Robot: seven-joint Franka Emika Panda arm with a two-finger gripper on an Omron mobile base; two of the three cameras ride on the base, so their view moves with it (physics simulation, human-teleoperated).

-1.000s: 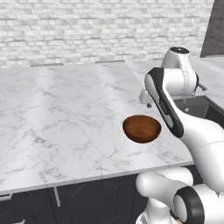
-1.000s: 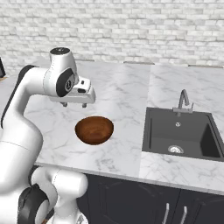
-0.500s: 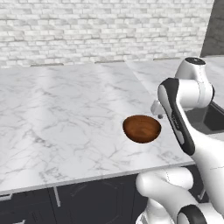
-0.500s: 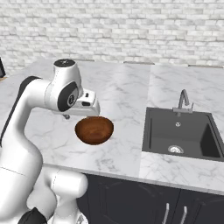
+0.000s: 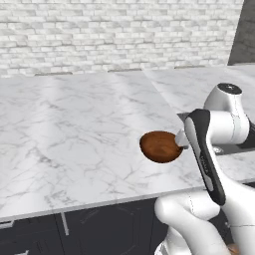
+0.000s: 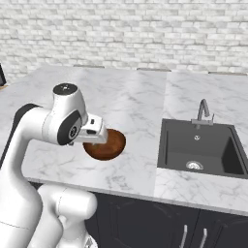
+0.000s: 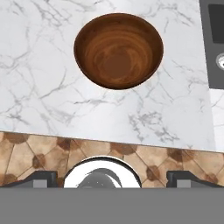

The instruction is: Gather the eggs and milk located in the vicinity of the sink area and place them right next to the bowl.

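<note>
Overhead, the end effector point(image 7: 112, 177) hangs spread wide and empty above the counter on the robot's side of the bowl point(image 7: 118, 50)

You'll find no readable text, label, brand, number or sign in any view. Bowl point(image 7: 118, 50): plain wood grain, no mark. Bench point(image 5: 74, 129) around the bowl: marble veining only. Sink point(image 6: 201, 147) to the right of the bowl: bare basin, no lettering. Brick wall point(image 6: 126, 34) behind the bowl: no sign. Arm housing beside the bowl: white and black, with only small blurred marking.
</note>
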